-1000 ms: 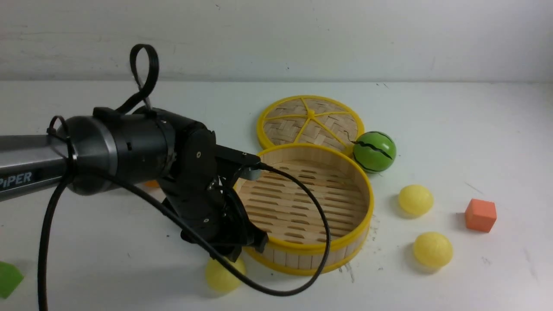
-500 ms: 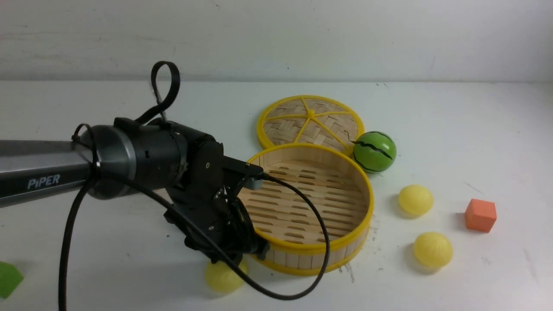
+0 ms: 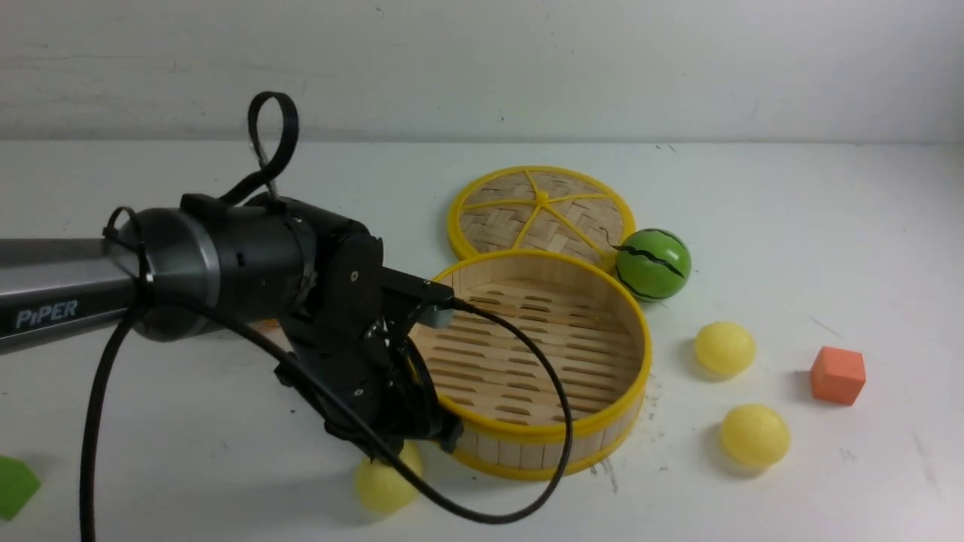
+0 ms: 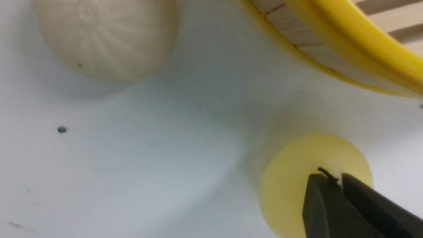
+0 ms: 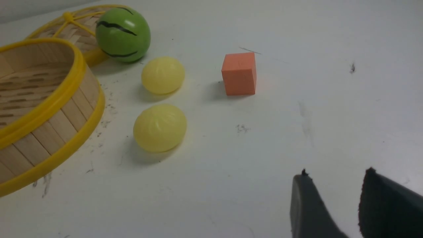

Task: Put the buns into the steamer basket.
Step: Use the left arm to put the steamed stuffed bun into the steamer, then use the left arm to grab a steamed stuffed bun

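Closed now, apart before, the left fingers [image 4: 319,205] hang empty over a pale yellow dome-shaped bun [image 4: 290,185] just outside the edge of the round bamboo steamer basket [image 3: 557,433]; right fingers [image 5: 307,205] open above free white desk [image 5: 297,99].

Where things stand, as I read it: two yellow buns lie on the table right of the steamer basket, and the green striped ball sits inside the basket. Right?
Not quite. The front view shows the green striped ball outside the steamer basket, on the table by its far right wall. The farther yellow bun and nearer yellow bun do lie right of the basket.
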